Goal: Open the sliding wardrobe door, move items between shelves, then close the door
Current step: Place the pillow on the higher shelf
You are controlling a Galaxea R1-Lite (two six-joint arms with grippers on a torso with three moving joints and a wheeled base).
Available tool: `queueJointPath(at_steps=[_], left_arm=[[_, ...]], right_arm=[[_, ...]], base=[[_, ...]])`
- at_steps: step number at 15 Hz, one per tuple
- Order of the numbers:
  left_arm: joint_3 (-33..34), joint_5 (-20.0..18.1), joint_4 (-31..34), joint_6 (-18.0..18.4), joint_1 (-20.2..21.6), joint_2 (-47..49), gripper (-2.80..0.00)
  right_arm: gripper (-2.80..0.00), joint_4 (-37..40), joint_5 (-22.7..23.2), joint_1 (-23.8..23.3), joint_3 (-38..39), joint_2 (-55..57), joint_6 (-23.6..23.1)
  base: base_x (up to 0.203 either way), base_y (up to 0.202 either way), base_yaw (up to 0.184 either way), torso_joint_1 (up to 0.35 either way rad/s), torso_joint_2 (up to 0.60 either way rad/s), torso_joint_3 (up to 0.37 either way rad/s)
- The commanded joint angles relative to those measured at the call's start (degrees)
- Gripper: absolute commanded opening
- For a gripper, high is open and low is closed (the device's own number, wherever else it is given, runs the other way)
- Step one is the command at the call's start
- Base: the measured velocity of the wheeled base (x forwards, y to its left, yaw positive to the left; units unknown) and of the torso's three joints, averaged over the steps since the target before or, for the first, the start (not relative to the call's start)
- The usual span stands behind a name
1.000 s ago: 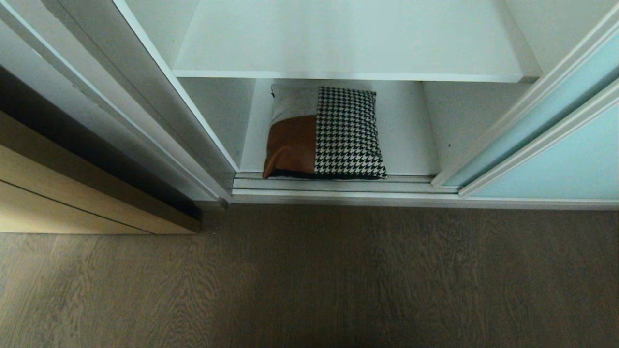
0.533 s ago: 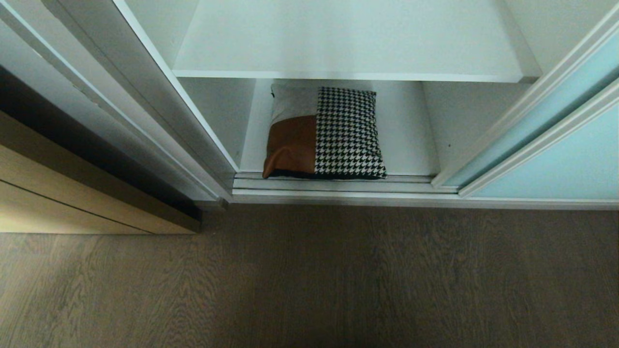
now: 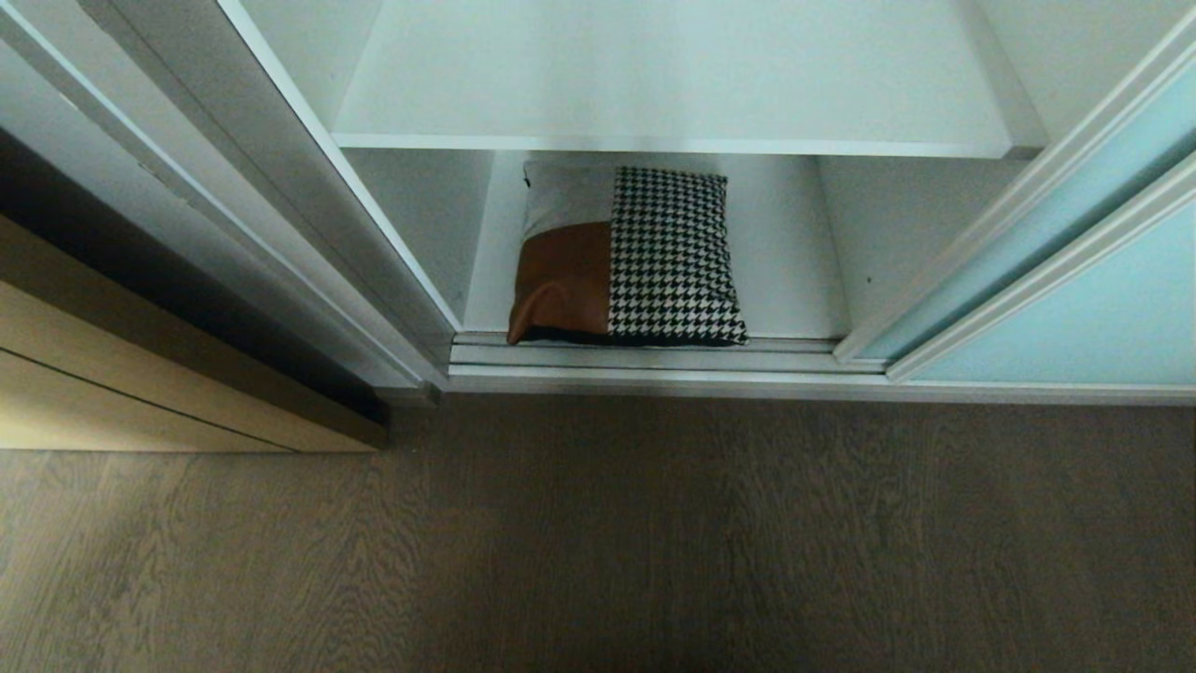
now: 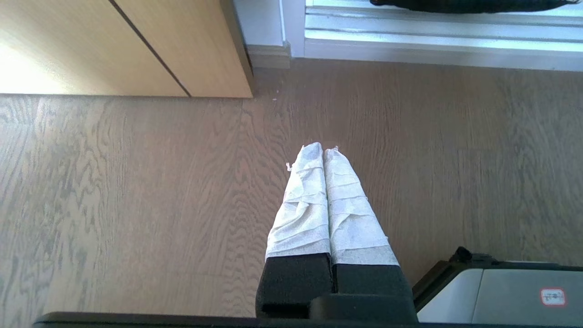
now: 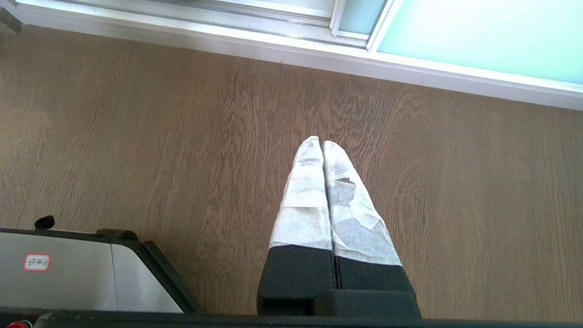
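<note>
The frosted aqua sliding wardrobe door point(image 3: 1074, 308) stands pushed to the right, leaving the wardrobe open. A cushion point(image 3: 626, 257) of tan leather and black-and-white houndstooth lies flat on the bottom white shelf point(image 3: 794, 280), its front edge at the door track. Above it is another white shelf point(image 3: 673, 84), bare. Neither arm shows in the head view. My left gripper point(image 4: 323, 148) hangs shut over the wood floor, holding nothing, with the cushion's black edge point(image 4: 464, 5) far ahead. My right gripper point(image 5: 318, 140) is also shut and empty above the floor, in front of the aqua door point(image 5: 478, 36).
A light wooden door or panel point(image 3: 140, 393) stands at the left beside the wardrobe frame point(image 3: 308, 215). The silver door track point(image 3: 654, 369) runs along the wardrobe's front. Wood-grain floor point(image 3: 598, 542) fills the foreground. Parts of my white base point(image 4: 501, 291) show beside the grippers.
</note>
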Motion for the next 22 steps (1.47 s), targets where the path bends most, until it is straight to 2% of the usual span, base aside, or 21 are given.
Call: queueJointPath(at_steps=[1,16,22], left_arm=[[0.1,0.0,-0.2,-0.1,0.0,0.1,-2.8],[0.0,0.0,-0.1,-0.2,0.0,0.1,-2.8],[0.1,0.0,0.0,0.2,0.0,0.1,-2.8]], right_arm=[[-2.8,0.0,0.0,0.0,0.0,-0.1,0.0],[-2.8,0.0,0.0,0.0,0.0,-0.1,0.0],[-2.8,0.0,0.0,0.0,0.0,-0.1,0.0]], base=[[0.0,0.0,0.0,0.002,0.0,-0.108],[0.0,0.0,0.0,0.001,0.0,-0.193],[0.0,0.0,0.0,0.0,0.0,-0.032]])
